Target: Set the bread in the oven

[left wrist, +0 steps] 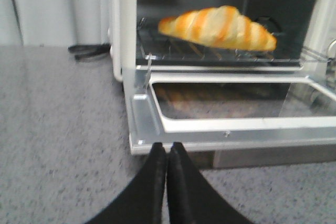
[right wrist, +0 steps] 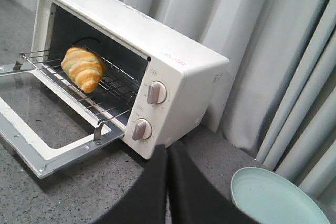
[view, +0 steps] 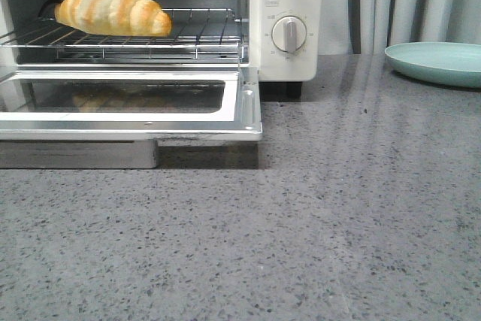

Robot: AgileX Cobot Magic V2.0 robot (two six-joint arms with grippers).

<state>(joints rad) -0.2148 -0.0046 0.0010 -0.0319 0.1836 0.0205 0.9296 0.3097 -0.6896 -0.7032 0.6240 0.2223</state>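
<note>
In the front view the oven (view: 282,28) is cut off at the top and left edges of the frame, so only its lower dial (view: 288,34) shows whole and the upper one is clipped. Neither arm appears there. The bread (view: 113,8) lies on the wire rack (view: 199,31) in the upper left of the frame, inside the cavity, its left end close to the frame edge. The door (view: 248,107) hangs open and level, and its glass gives a dim reflection of the roll.

The left wrist view shows what the front view hides: the left gripper (left wrist: 167,153) with its black fingers pressed together, holding nothing, just short of the door's near corner. A dark cable (left wrist: 86,52) lies beside the oven in the upper left.

The right wrist view shows the right gripper (right wrist: 167,153), likewise closed and empty, near the oven's dial end, with a pale green plate (right wrist: 275,198) at lower right.

The grey countertop (view: 301,246) fills the lower half of the front view.
</note>
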